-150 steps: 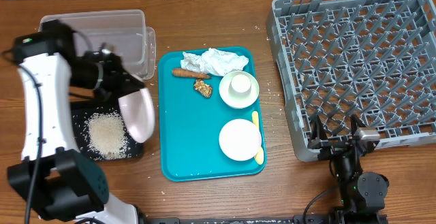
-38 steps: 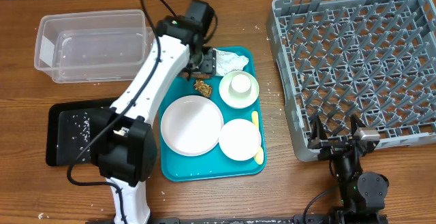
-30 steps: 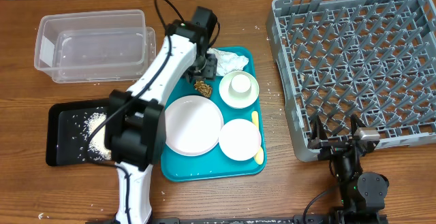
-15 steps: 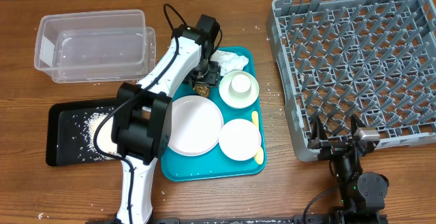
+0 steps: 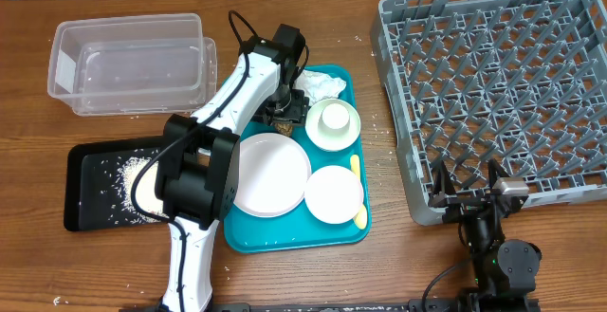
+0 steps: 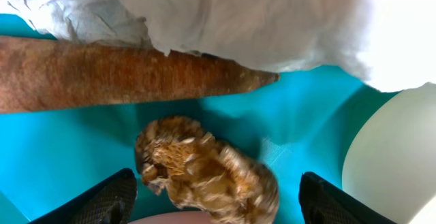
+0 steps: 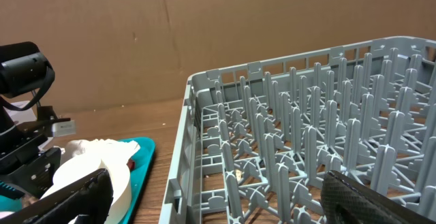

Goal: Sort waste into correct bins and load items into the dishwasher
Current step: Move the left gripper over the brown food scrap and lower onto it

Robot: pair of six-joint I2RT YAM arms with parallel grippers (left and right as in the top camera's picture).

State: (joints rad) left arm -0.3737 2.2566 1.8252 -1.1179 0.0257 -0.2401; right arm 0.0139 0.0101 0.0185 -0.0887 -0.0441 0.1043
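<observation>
Left wrist: left gripper (image 6: 214, 207) jaws apart, straddling lump (image 6: 204, 173) on tray (image 6: 54, 149), just below stick (image 6: 122, 74). Lump likely light, crumbly, fragile; pinch gently across middle. Right gripper (image 5: 465, 194) wide apart, beside rack (image 5: 493, 84).

No writing, brand, number or sign could be read in any of the views. A pale rectangular patch (image 5: 64, 66) showed on the left end wall of the clear tub (image 5: 128, 21), but it was too small for anything on it to be made out.
</observation>
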